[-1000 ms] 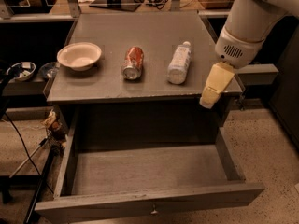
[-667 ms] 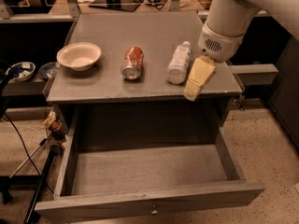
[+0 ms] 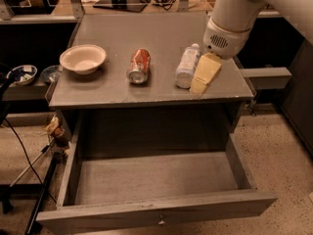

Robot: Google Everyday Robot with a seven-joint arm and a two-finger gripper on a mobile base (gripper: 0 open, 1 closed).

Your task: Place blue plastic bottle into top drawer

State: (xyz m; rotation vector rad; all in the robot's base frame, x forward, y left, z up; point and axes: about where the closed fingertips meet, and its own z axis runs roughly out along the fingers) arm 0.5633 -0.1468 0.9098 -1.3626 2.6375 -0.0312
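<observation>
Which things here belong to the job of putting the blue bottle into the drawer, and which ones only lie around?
For the job: blue plastic bottle, lying on its side; top drawer, open; claw, close beside the bottle.
Just lying about: red soda can; white bowl.

Speckled beige floor (image 3: pixel 286 146) beneath a grey table (image 3: pixel 146 33), dark shelves (image 3: pixel 266 75) alongside.

High frontal view; pincer (image 3: pixel 205 76) upper right
</observation>
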